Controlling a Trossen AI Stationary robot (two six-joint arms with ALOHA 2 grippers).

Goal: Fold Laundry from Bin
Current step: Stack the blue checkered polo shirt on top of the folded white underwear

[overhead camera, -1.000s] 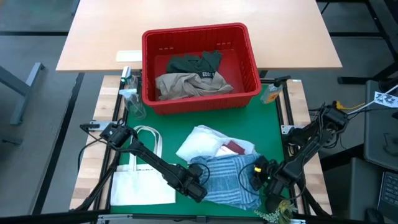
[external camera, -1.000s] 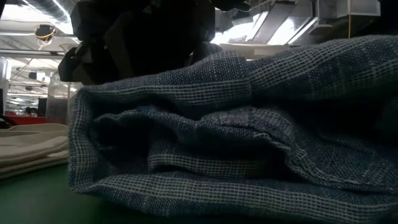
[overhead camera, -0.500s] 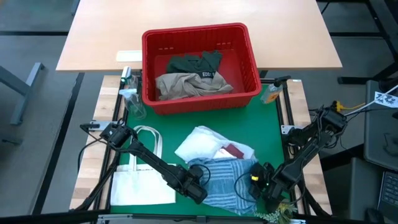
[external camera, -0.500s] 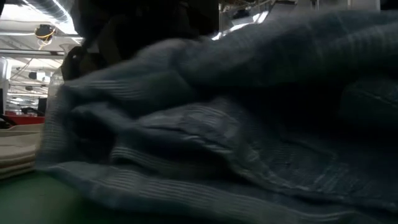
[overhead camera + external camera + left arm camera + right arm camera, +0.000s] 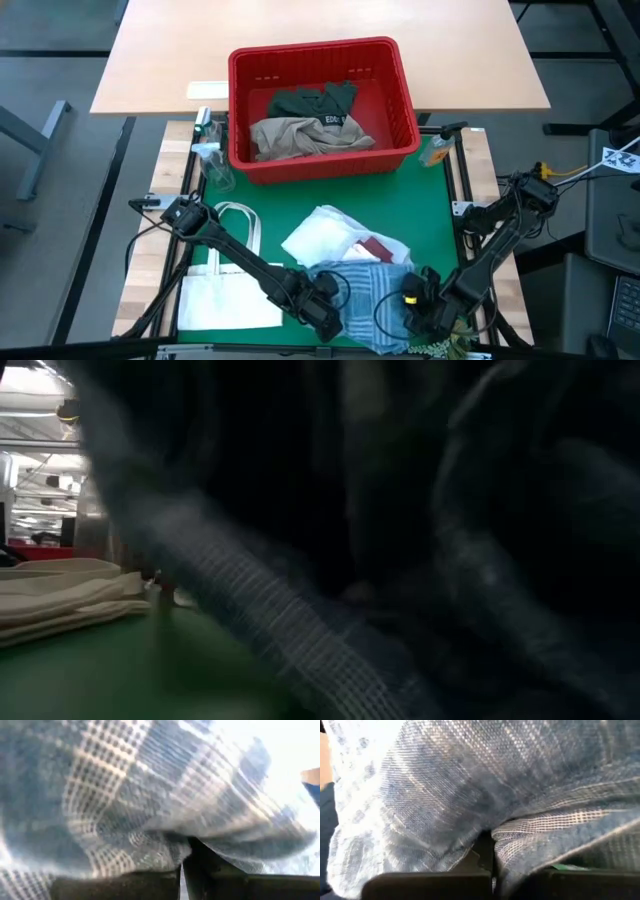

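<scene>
Now both grippers, left (image 5: 330, 318) and right (image 5: 418, 308), pinch the striped garment (image 5: 372, 290) at the mat's six o'clock edge; next comes lifting to spread it flat.

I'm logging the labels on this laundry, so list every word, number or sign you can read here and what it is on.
"ED": white letters on a dark patch of the dark green garment in the red bin; the patch runs under a fold, so the rest is hidden.
White tag at the right edge of the high view: dark marks, too small to read.
Blue striped cloth, white cloth, tote bag: no text visible.
</scene>
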